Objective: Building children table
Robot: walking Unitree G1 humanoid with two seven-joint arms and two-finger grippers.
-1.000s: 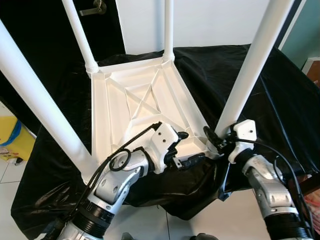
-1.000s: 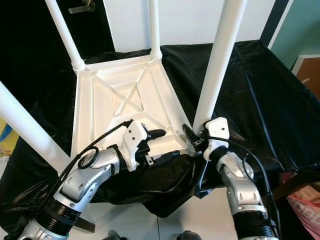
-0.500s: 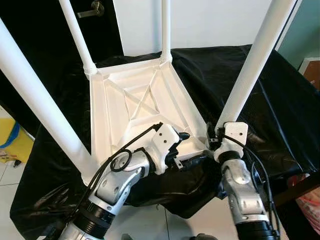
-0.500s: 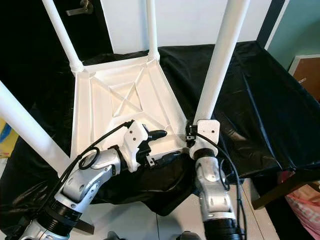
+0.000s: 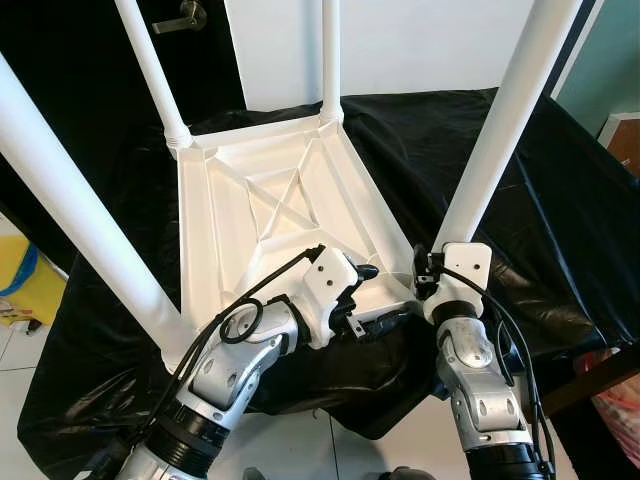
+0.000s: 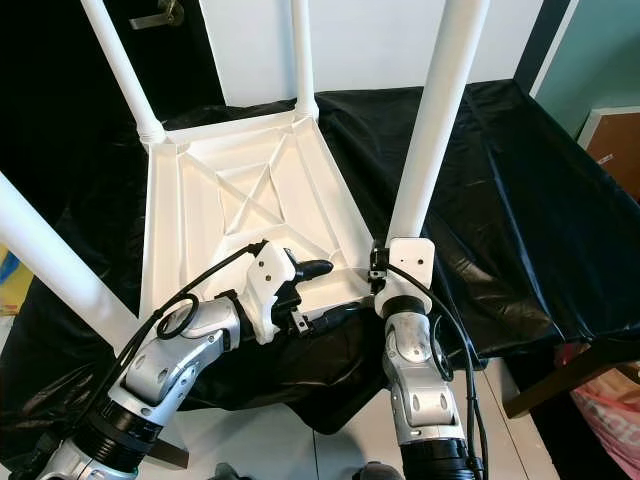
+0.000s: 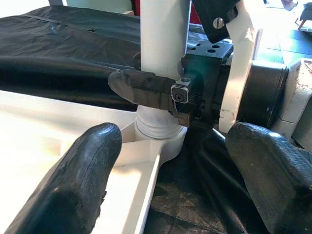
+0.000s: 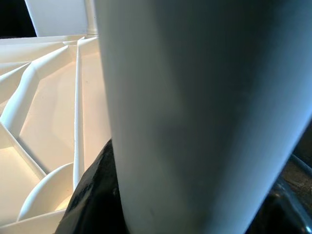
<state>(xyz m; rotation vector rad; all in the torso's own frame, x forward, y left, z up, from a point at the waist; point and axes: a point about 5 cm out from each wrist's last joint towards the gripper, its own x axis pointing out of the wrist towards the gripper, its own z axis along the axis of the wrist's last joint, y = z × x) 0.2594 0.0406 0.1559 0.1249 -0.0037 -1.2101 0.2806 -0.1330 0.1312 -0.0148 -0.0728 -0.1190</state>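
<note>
- 1 white table (image 5: 280,215) lies upside down on a black sheet (image 5: 560,200), w/ 4 legs pointing up.
- right gripper (image 5: 428,275) is clamped round the base of the near right leg (image 5: 495,140), at its socket.
- left gripper (image 5: 375,300) sits at the table's near edge, just beside that leg; fingers (image 7: 80,183) spread wide, one over the tray, one outside, holding nothing.
- 2 silver arms reach in from below.
</note>
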